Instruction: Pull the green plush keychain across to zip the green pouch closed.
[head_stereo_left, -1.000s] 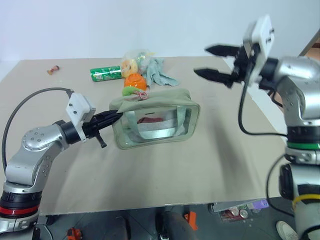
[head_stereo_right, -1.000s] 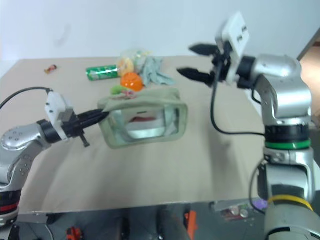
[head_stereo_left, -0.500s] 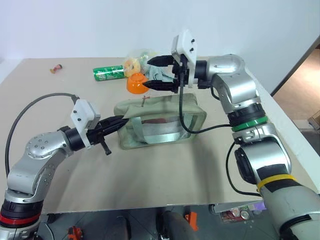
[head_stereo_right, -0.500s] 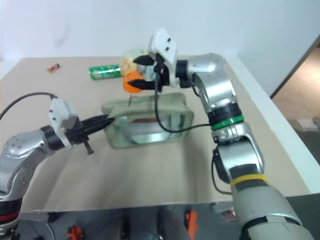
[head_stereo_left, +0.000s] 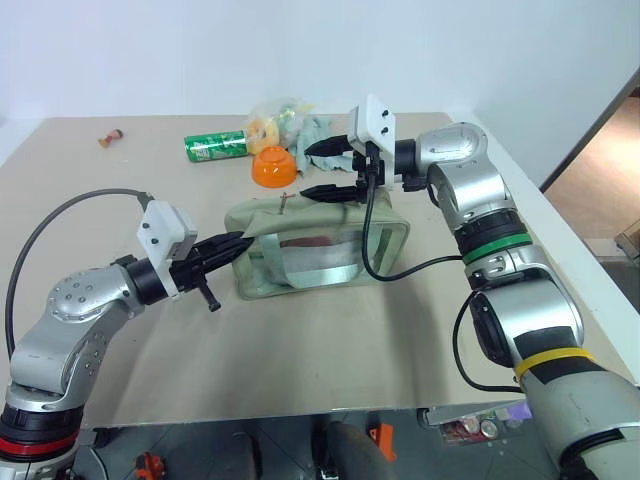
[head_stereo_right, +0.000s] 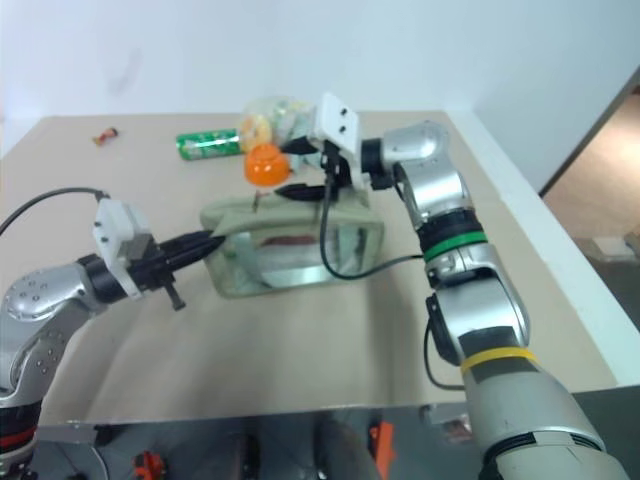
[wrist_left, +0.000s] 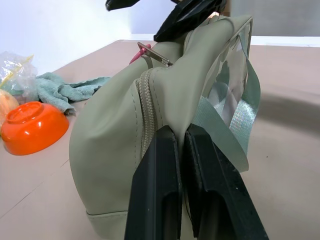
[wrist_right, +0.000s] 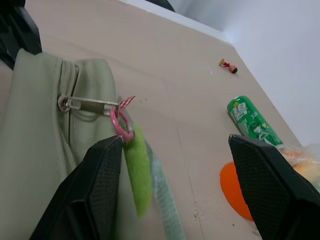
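Observation:
The green pouch (head_stereo_left: 320, 245) lies on the table with its clear window facing me. My left gripper (wrist_left: 180, 134) is shut on the fabric at the pouch's left end, beside the zipper seam. At the zipper pull (wrist_right: 87, 104) a pink loop (wrist_right: 121, 125) carries the green plush keychain (wrist_right: 137, 167), which hangs down the pouch's far side. My right gripper (head_stereo_left: 308, 171) is open just above the pouch's top, pointing left. The keychain sits close by one of its fingers (wrist_right: 100, 190), and nothing is held between them.
Behind the pouch stand an orange bowl (head_stereo_left: 273, 167), a green soda can (head_stereo_left: 215, 147), a crinkled plastic bag (head_stereo_left: 275, 118) and a grey-green rag (head_stereo_left: 318, 135). A small red item (head_stereo_left: 108, 138) lies far back left. The table's right edge (head_stereo_left: 540, 215) runs under my right arm.
My right arm has swung in from the right and come down, bringing its open gripper over the pouch's top near the zipper pull. The left gripper has kept its hold on the pouch.

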